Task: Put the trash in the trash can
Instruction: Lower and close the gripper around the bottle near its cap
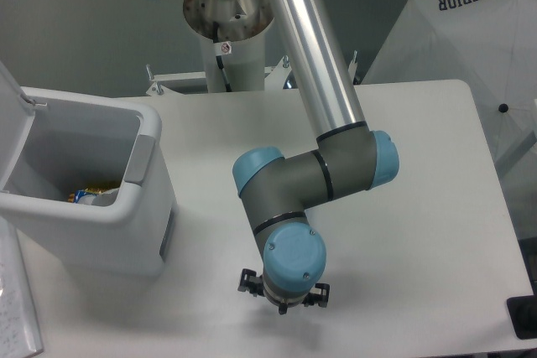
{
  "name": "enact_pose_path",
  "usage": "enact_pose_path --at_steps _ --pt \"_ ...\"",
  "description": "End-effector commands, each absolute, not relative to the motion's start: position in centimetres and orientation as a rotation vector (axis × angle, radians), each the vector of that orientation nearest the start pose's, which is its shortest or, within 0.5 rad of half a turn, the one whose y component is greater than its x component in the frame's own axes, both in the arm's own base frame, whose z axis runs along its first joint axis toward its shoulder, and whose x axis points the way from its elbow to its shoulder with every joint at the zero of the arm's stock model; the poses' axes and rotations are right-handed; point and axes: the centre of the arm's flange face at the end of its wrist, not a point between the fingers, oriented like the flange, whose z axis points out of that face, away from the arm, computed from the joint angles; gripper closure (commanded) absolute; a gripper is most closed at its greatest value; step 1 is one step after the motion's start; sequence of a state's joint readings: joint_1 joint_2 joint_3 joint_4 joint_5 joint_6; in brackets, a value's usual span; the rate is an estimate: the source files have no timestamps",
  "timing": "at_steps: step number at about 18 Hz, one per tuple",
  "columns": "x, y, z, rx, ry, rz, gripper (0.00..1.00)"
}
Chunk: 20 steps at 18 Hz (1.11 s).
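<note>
My tool (pixel 283 298) sits low centre of the frame, wrist hiding its grip; the trash can (pixel 80 194) lies well apart, left and slightly up.

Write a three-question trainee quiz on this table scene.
1. True or false: the boxy light-grey plastic trash can has its lid open.
2. Where does the trash can stand in the picture? A) left B) right C) centre
3. Fill in: the flattened clear plastic bottle is ____ in this view.

Key: 1 true. 2 A. 3 hidden; the wrist blocks the view, and the gripper shows too little to tell if it is open or shut.
</note>
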<state>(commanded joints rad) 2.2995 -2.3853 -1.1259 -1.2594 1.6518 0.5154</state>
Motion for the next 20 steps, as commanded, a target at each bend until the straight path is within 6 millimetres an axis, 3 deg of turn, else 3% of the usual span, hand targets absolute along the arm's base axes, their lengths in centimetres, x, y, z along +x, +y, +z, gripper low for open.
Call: enact_pose_path --at_steps 2,8,18,20 --pt "-41.8 65.7 20.4 -3.227 -0.338 0.060 0.04" --pt "-41.6 65.8 20.2 -3.234 -0.331 0.057 0.35" --pt "-40.7 66.0 19.3 -3.280 -0.300 0.118 0.37" --pt "-40.6 65.9 19.3 -3.293 -0.297 0.135 0.49"
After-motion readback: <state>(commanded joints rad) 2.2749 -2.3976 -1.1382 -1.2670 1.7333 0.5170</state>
